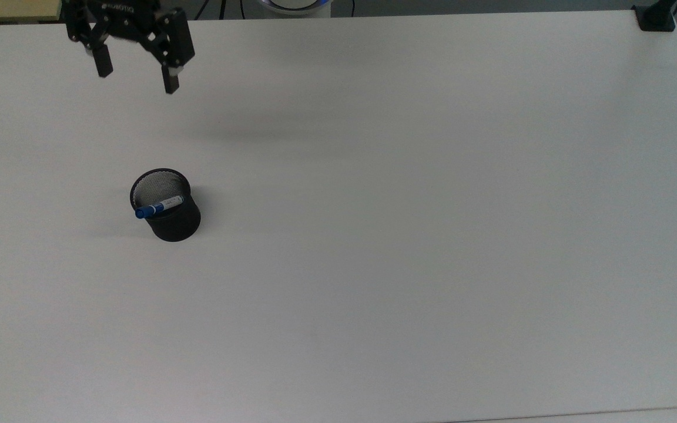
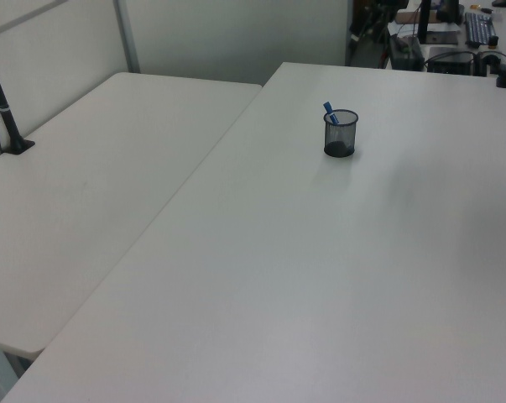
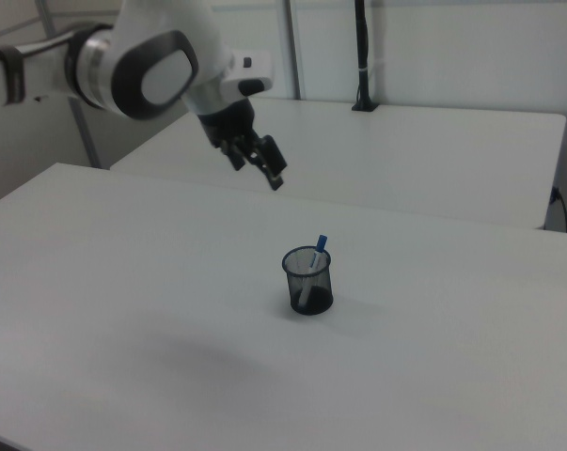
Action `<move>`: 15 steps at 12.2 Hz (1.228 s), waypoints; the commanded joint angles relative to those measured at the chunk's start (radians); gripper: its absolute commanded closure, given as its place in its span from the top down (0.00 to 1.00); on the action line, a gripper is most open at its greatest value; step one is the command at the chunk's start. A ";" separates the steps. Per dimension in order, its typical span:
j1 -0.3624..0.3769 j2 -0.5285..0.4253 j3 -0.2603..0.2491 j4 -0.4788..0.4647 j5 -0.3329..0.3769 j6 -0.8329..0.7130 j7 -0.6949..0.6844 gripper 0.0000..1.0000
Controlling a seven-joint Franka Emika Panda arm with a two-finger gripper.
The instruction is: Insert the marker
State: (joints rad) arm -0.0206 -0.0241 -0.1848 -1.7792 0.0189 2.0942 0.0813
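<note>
White table [image 1: 409, 247], matte, evenly lit from above; soft grey shadows on its surface. A second white table [image 2: 76, 176] stands just beside it, a narrow seam between the two in the left view. Black clamp-mounted post [image 2: 2, 105] on the second table's far edge; another black clamp base [image 1: 656, 17] at the top view's upper right corner. Pale partition wall [image 2: 227, 38] with a grey metal upright [image 2: 127, 35] behind. Cluttered dark equipment [image 2: 429, 34] beyond the table's far end.
</note>
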 commanded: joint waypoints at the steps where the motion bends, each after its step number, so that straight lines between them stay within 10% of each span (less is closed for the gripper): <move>1: 0.010 -0.062 -0.002 0.037 0.012 -0.225 0.012 1.00; 15: -0.039 -0.074 0.110 0.041 -0.040 -0.336 -0.187 1.00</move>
State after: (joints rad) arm -0.0423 -0.0949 -0.0904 -1.7395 -0.0171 1.7788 -0.0865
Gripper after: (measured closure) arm 0.000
